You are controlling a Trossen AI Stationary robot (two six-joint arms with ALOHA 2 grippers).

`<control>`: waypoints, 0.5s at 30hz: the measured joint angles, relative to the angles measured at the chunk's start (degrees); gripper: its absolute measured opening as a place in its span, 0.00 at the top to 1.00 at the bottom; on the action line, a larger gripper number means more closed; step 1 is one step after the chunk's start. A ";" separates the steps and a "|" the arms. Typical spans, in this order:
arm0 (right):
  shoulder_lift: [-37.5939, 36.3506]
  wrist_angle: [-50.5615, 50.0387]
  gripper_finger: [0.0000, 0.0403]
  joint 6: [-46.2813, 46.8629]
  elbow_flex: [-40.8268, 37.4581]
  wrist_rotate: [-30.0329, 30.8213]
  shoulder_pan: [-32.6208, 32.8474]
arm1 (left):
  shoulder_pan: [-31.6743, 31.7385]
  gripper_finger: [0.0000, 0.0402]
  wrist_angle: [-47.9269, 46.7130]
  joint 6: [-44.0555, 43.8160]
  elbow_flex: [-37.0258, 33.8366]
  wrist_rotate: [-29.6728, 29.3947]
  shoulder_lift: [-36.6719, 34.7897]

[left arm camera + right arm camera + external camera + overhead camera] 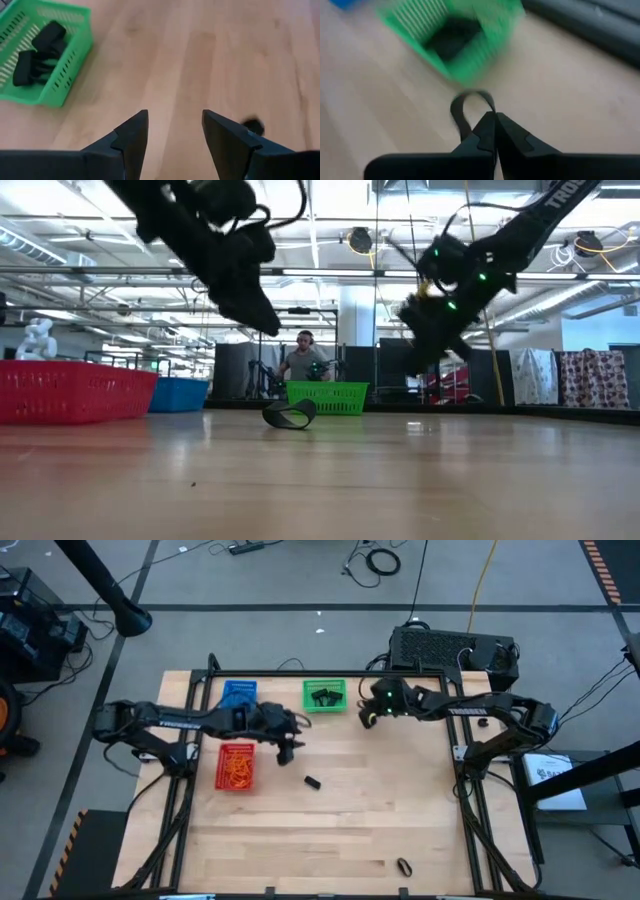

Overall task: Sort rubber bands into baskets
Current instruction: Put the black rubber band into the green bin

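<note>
One black rubber band (470,112) hangs pinched in the closed right gripper (495,122) beside the green basket (465,47); left gripper (175,130) gapes empty.

left arm reaches across the table toward its middle, wrist bent down, left gripper (175,132) raised off the surface with its two fingers spread apart. right arm stretches inward along the far side, right gripper (495,122) raised, fingers pressed together.

Two black bands on table (350,820) beyond baskets (236,766)
</note>
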 joint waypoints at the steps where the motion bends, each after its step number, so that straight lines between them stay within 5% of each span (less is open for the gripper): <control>1: 0.07 3.41 0.99 0.80 0.27 -0.60 0.16 | 1.54 0.52 2.85 -1.43 -1.11 1.72 0.00; 8: 2.14 20.93 1.00 6.95 0.55 -0.90 1.20 | 8.18 0.52 17.38 -13.03 -7.79 6.54 0.00; 15: 10.71 19.38 1.00 9.78 7.87 -0.87 2.06 | 12.06 0.52 23.20 -17.09 -8.60 3.81 -0.02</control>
